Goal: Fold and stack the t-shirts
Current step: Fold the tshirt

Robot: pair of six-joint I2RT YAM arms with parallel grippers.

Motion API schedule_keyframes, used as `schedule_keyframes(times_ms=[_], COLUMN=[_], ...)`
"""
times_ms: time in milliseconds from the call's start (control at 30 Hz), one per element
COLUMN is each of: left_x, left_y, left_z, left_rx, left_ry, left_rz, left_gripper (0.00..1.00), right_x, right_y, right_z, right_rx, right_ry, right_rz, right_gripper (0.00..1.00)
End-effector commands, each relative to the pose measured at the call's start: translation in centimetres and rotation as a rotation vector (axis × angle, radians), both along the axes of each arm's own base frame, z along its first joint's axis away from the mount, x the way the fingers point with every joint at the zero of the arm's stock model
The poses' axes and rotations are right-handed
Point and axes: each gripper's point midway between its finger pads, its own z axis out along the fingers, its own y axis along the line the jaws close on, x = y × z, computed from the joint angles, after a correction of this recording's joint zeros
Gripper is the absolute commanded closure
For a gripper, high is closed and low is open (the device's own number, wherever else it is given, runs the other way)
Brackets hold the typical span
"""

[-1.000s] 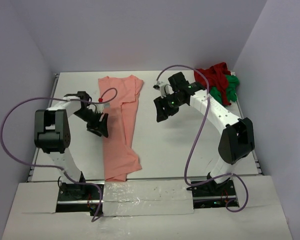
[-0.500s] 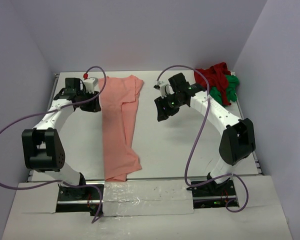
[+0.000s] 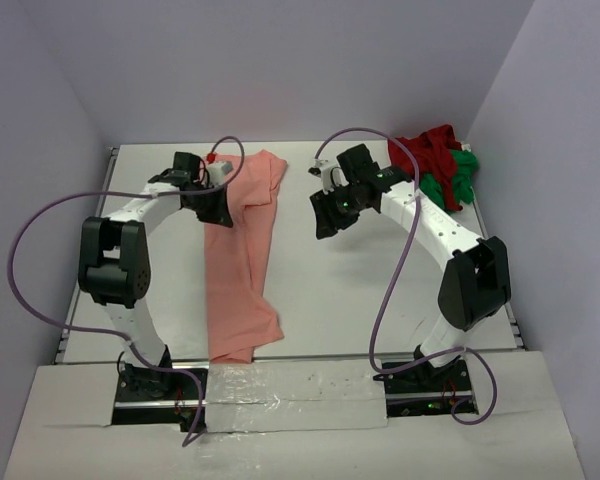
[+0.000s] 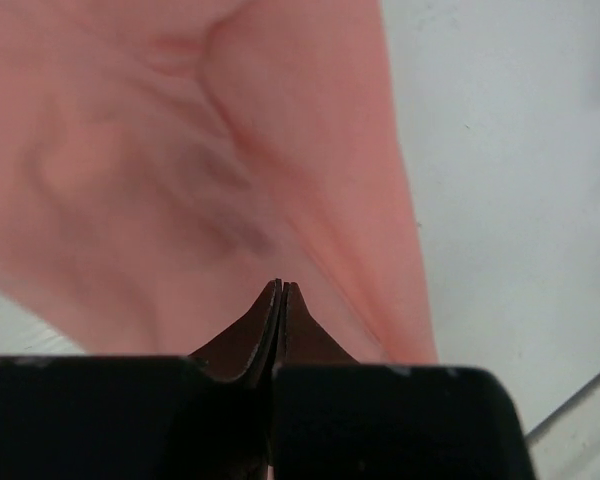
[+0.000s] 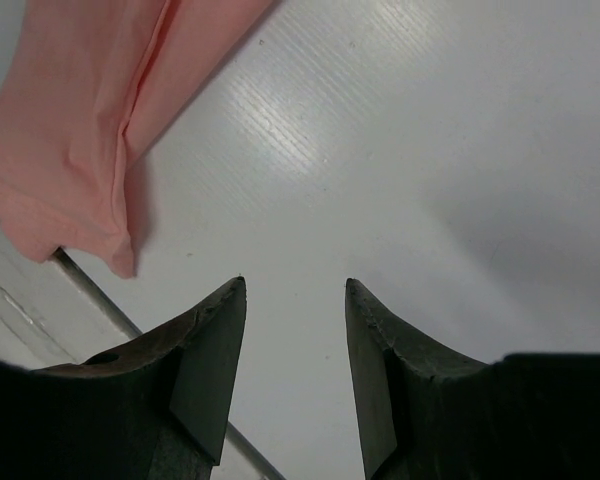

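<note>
Lying flat: the salmon-pink t-shirt (image 3: 242,270) is stretched as a long narrow strip down the left-centre of the table (image 3: 330,300). Its wider end is at the far side and its near end reaches the front edge.
Shirt shape: one long side is folded over onto the rest, leaving a lengthwise crease. The near end flares a little to the right.
Left gripper: the left gripper (image 3: 218,208) hovers above the shirt, near the far end.
Left jaws: on my left wrist feed the two fingers are pressed together with no gap. Their tips are above the pink cloth, holding nothing.
Right gripper: the right gripper (image 3: 325,215) hangs over bare table just to the right of the shirt's far half, apart from the cloth.
Right jaws: on my right wrist feed the fingers (image 5: 215,340) stand apart. Only white table surface shows between them, and a hemmed pink corner lies off to the upper left.
Other shirts: the dark red t-shirt (image 3: 425,150) and the bright green t-shirt (image 3: 452,182) are bunched together unfolded in the far right corner. The red one is partly draped over the green, and both are well apart from the pink one.
Cabling: purple cables (image 3: 385,290) loop from each arm down to the bases.
</note>
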Motion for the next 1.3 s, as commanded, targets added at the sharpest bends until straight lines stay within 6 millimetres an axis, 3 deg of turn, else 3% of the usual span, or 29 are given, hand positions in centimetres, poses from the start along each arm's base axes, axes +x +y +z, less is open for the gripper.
schedule_keyframes(times_ms=[0, 100, 267, 300, 633, 833, 1067, 1267], left_x=[-1.5, -3.3, -5.4, -6.6, -12.5, -14.5, -14.2, -10.1], left_y=[-2.5, -3.2, -1.8, -1.5, -1.0, -1.0, -0.6, -1.5], left_z=[0.9, 0.3, -1.4, -1.7, -1.7, -3.7, -7.1, -8.4], left_rx=[-0.020, 0.001, 0.135, 0.159, 0.289, 0.335, 0.372, 0.378], left_ry=[0.025, 0.087, 0.197, 0.245, 0.415, 0.495, 0.524, 0.396], left_rz=[-0.095, -0.145, -0.143, -0.154, -0.331, -0.370, -0.354, -0.293], left_gripper=[1.00, 1.00, 1.00, 1.00, 1.00, 1.00, 1.00, 1.00], right_x=[1.9, 2.1, 2.3, 2.3, 2.6, 2.8, 3.4, 3.5], right_y=[0.2, 0.2, 0.1, 0.2, 0.1, -0.2, -1.7, -2.7], right_z=[2.4, 2.1, 2.0, 2.1, 1.9, 3.0, 5.8, 9.0], right_rx=[0.026, 0.015, 0.008, 0.008, -0.002, 0.000, -0.003, 0.021], right_ry=[-0.091, -0.083, -0.079, -0.081, -0.075, -0.100, -0.159, -0.220], right_rz=[-0.012, -0.014, -0.017, -0.015, -0.014, -0.016, -0.037, -0.057], right_gripper=[0.48, 0.48, 0.48, 0.48, 0.48, 0.48, 0.48, 0.48])
